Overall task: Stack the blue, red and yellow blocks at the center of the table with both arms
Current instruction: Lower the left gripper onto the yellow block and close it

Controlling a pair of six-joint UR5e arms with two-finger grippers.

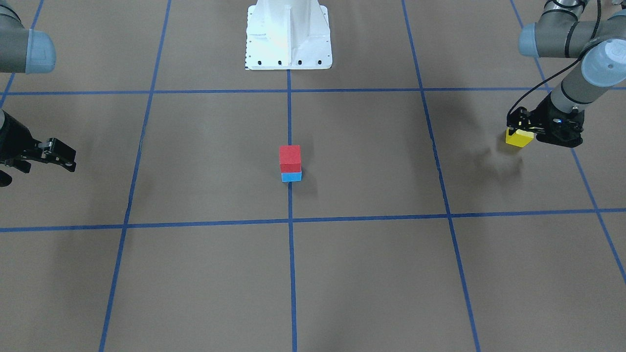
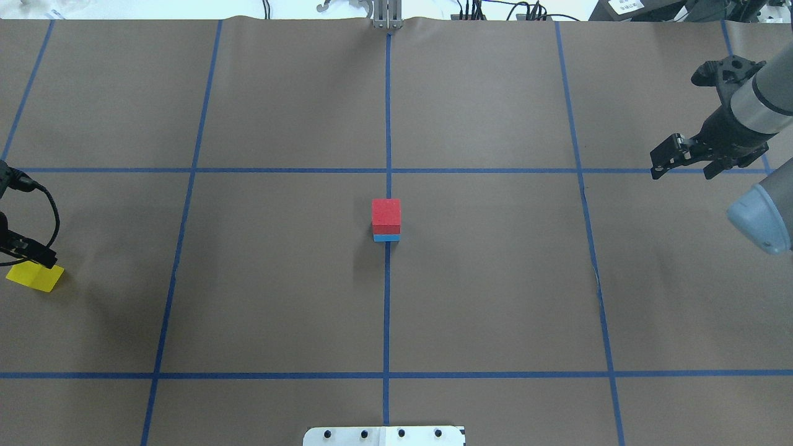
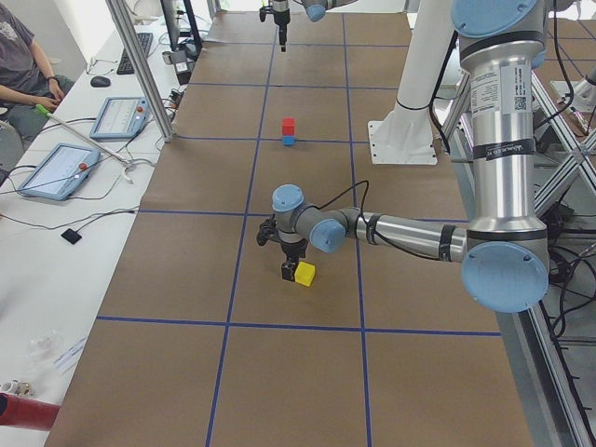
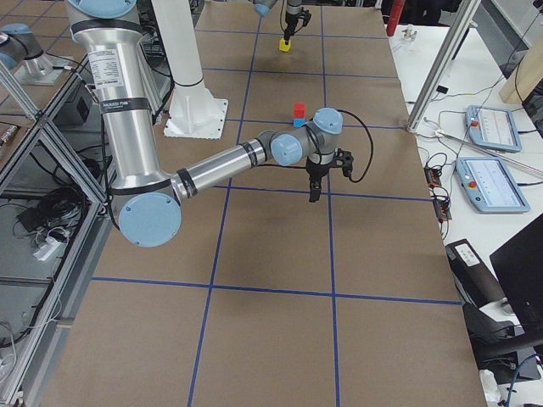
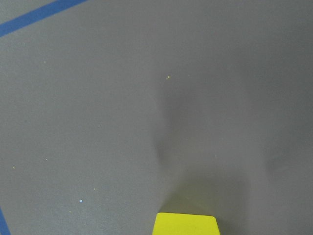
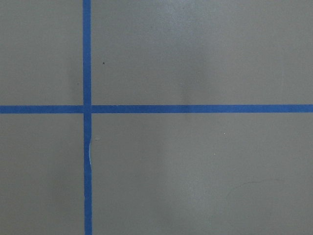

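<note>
A red block [image 1: 289,155] sits on a blue block [image 1: 291,176] at the table's centre, on the middle tape line; the stack also shows in the overhead view [image 2: 386,214]. My left gripper [image 1: 518,133] is open and empty a little above the yellow block, which rests on the table, far out on my left side. The yellow block also shows in the overhead view [image 2: 35,276] and at the bottom edge of the left wrist view [image 5: 186,224]. My right gripper [image 2: 681,168] is open and empty, above the table far out on my right.
The white robot base [image 1: 288,34] stands at the table's near edge by the middle line. Blue tape lines [image 2: 387,310] divide the brown table into squares. Tablets and cables [image 3: 56,168] lie on a side bench beyond the far edge.
</note>
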